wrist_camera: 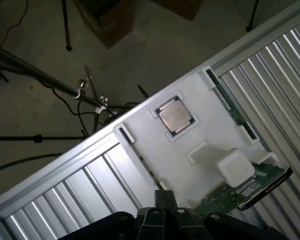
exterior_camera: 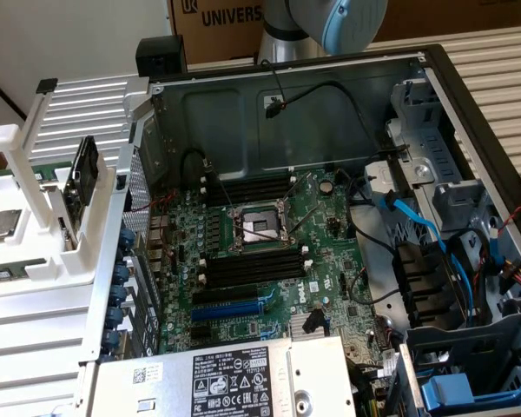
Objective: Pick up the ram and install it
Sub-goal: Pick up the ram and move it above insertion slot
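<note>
Hovering clenched and empty over the white holder [wrist_camera: 212, 125], the gripper [wrist_camera: 163, 200] is still well above the ram [wrist_camera: 231, 104], which stands edgewise along the holder's edge. It looks light, stiff and fragile, best pinched by its long flat sides.

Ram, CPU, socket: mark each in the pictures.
ram [wrist_camera: 231, 106], wrist view, middle of its green edge.
CPU [wrist_camera: 172, 116], wrist view, centre of its metal lid.
socket [exterior_camera: 253, 229], exterior view, centre of its frame.
</note>
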Robot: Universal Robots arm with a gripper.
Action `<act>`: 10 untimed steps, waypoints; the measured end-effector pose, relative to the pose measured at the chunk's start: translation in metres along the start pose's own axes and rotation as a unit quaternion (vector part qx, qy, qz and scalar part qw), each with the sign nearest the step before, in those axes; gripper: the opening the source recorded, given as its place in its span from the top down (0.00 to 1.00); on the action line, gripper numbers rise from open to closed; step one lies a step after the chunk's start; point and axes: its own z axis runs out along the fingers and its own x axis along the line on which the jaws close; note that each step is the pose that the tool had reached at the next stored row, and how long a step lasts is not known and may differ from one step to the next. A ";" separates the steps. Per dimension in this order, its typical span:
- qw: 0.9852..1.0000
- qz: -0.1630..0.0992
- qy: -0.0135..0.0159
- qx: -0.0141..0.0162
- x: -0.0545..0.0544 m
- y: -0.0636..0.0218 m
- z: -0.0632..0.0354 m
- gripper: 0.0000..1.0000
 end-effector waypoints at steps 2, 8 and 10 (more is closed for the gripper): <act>1.000 -0.027 0.001 -0.001 0.000 0.0000 0.0000 0.90; 0.993 -0.118 0.006 -0.004 0.000 0.0000 0.0000 0.90; 0.991 -0.136 0.007 -0.004 0.000 0.0000 0.0000 0.90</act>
